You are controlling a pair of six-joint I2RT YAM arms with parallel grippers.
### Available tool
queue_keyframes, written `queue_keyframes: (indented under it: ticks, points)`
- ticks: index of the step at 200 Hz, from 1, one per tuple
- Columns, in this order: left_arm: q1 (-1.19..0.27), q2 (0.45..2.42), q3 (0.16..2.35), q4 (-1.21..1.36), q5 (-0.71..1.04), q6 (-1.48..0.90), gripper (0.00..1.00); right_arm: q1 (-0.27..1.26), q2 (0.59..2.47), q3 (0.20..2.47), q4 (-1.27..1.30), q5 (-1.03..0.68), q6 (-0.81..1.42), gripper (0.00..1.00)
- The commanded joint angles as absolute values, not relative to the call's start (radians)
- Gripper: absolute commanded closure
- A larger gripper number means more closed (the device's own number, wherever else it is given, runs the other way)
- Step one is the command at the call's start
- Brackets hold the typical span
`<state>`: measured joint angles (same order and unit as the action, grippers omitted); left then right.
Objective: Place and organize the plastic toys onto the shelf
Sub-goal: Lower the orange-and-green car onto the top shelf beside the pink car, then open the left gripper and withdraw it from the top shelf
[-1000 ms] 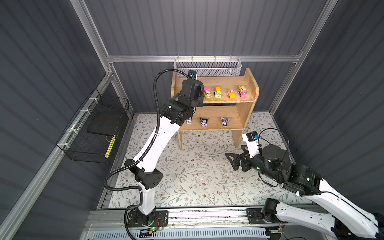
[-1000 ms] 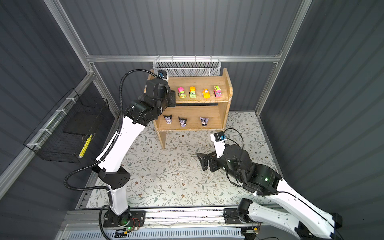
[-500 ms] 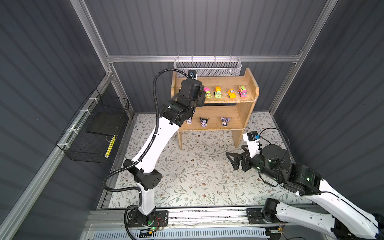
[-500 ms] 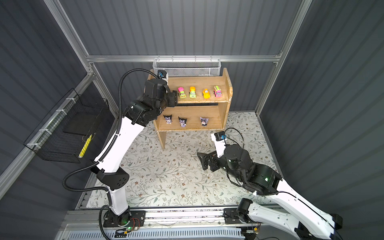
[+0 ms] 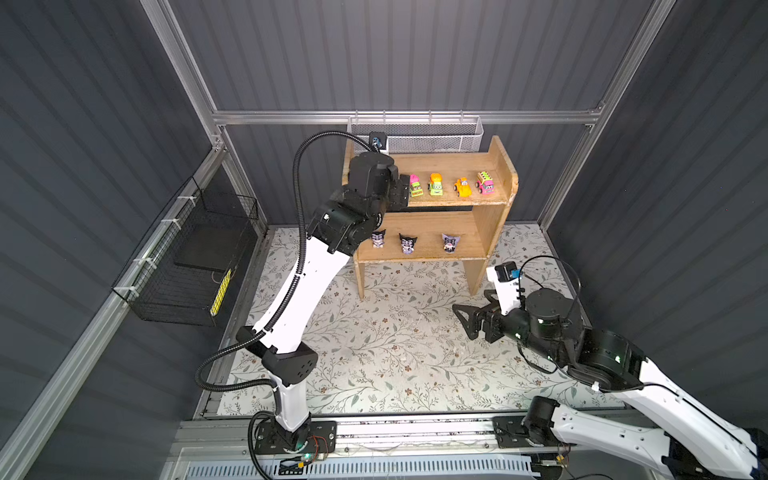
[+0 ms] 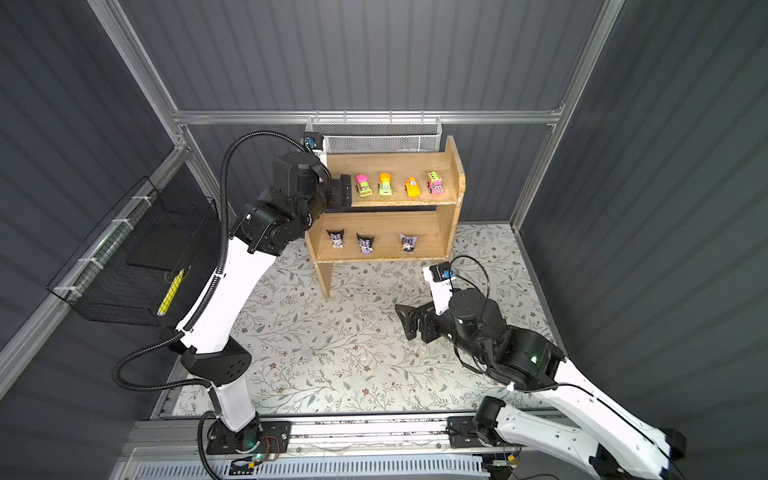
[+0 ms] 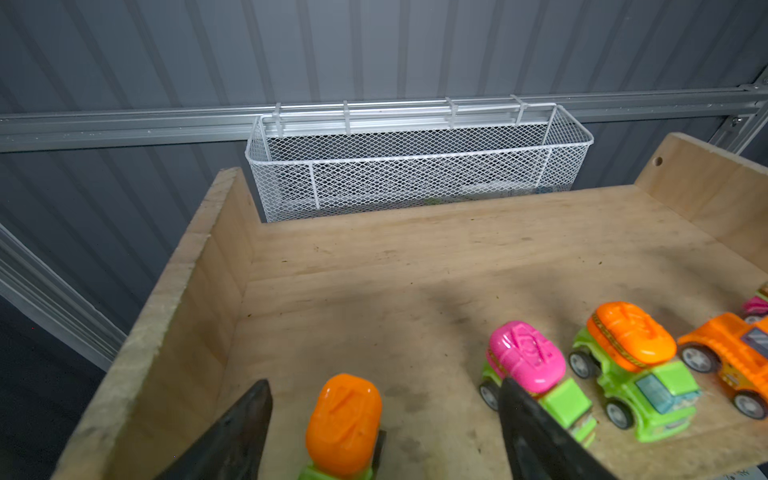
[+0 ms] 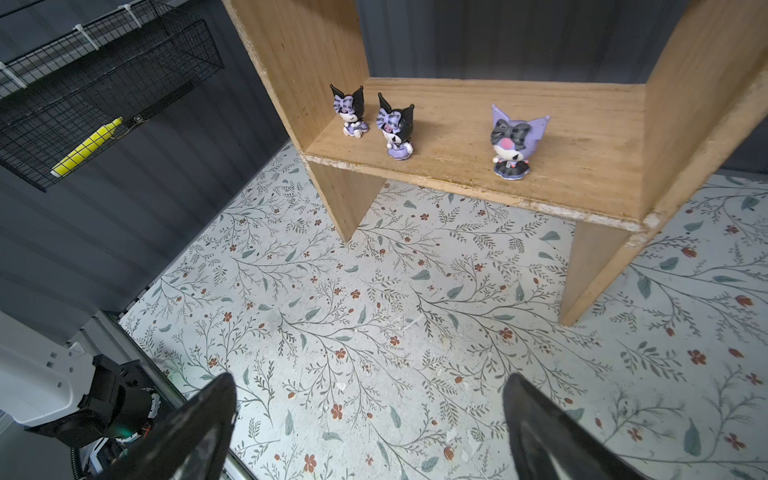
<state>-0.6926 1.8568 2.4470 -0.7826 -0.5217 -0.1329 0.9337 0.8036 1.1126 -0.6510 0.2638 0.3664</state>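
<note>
- Wooden shelf (image 5: 457,164): we count all eight toys on it, so placing looks nearly done.
- Right gripper (image 8: 370,379): jaws spread wide and empty, low in front of the shelf.
- Left gripper (image 7: 383,388): at the top tier's left end, jaws parted either side of the orange-topped car (image 7: 344,419). We judge this the release.
- Next, we would back straight out, missing the pink-topped car (image 7: 525,357) just beside.
- Three figurines (image 8: 395,124) stand on the lower tier.

Twin overhead views, two wrist views toward shelf (image 5: 449,166)
</note>
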Motion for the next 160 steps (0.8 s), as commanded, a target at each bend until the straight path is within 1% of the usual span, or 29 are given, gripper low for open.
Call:
queue_keyframes:
  ticks: [1, 31, 126, 160]
  points:
    - [-0.688, 1.838, 2.425, -0.772, -0.514, -0.111, 0.15, 0.931, 0.793, 1.125, -0.676, 0.291, 0.368, 0.01]
    - [-0.687, 1.82, 2.384, -0.742, -0.509, -0.116, 0.15, 0.928, 0.783, 1.129, -0.682, 0.297, 0.364, 0.01]
    - [-0.689, 1.836, 2.404, -0.744, -0.504, -0.107, 0.15, 0.91, 0.792, 1.131, -0.681, 0.292, 0.349, 0.01]
    - [-0.688, 1.809, 2.394, -0.709, -0.493, -0.078, 0.1, 0.896, 0.793, 1.129, -0.673, 0.274, 0.344, 0.01]
